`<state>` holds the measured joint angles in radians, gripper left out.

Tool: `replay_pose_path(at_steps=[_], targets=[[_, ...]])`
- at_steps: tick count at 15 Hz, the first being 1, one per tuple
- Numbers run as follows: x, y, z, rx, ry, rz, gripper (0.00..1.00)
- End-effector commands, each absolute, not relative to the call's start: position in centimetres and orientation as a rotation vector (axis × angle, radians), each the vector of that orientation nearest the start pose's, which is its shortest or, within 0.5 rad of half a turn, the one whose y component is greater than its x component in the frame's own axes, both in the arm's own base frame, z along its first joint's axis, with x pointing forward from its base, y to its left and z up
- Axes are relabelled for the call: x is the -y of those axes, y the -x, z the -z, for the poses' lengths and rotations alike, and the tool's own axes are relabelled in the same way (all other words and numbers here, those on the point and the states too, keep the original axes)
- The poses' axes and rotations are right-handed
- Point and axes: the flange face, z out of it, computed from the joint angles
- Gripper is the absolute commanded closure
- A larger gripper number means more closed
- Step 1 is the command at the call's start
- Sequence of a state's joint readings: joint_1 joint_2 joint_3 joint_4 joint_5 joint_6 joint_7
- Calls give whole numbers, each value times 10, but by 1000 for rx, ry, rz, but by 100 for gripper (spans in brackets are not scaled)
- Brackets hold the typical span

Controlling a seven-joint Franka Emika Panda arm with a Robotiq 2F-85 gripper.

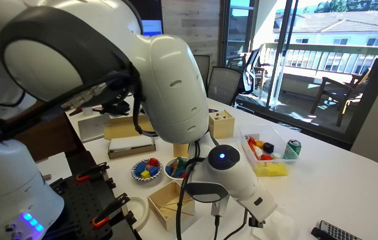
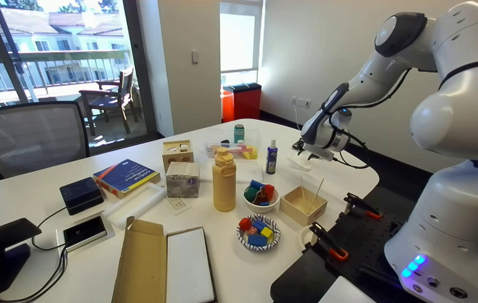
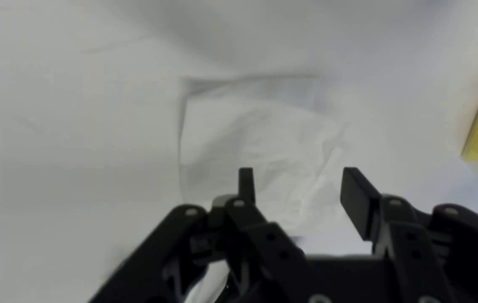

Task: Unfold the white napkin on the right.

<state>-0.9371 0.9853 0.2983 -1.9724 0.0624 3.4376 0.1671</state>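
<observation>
The white napkin (image 3: 260, 139) lies on the white table in the wrist view. It is creased, with one straight edge at the left and a fold line along the top. Its lower part is hidden behind my gripper. It shows faintly in both exterior views, as a pale patch (image 1: 280, 225) partly hidden by the arm and as a thin white shape (image 2: 300, 165). My gripper (image 3: 297, 189) is open, with nothing between its fingers. In an exterior view its fingertips (image 2: 306, 154) appear above the napkin; the exact gap cannot be told.
A clear plastic tub (image 1: 275, 161) with toys and a green can (image 1: 293, 149) stands on the table. A remote (image 1: 338, 231) lies near the edge. A wooden box with sticks (image 2: 295, 212), a blue spray bottle (image 2: 271, 158) and a yellow bottle (image 2: 224, 185) stand nearby.
</observation>
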Motion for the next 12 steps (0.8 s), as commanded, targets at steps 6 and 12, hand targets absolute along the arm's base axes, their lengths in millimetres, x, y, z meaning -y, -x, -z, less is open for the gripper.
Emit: replay_pose_path(at_steps=[6, 12], targets=[[352, -458, -66, -1495, 2445, 610, 0], [360, -492, -56, -1492, 2446, 564, 0]])
